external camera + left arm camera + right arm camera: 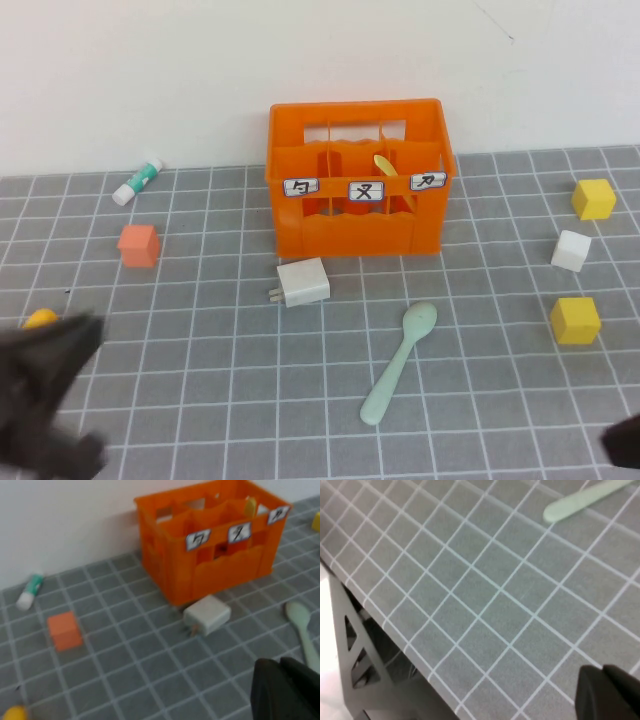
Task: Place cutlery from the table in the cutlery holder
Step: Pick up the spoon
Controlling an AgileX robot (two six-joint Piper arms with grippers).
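The mint-green spoon (400,362) lies on the grey grid table (200,380), in front of the orange three-compartment cutlery holder (355,225). The spoon also shows in the left wrist view (305,630) and the right wrist view (585,500). The pale yellow knife (390,175) stands tilted in the holder's right compartment, and shows in the left wrist view too (250,506). My left gripper (70,350) is at the near left, shut and empty (277,662). My right gripper (625,440) is at the near right corner, shut and empty (601,670).
A white charger plug (303,282) lies just in front of the holder. An orange cube (138,245) and a white-and-green tube (137,181) are on the left. Two yellow cubes (593,199) (575,320) and a white cube (571,250) are on the right.
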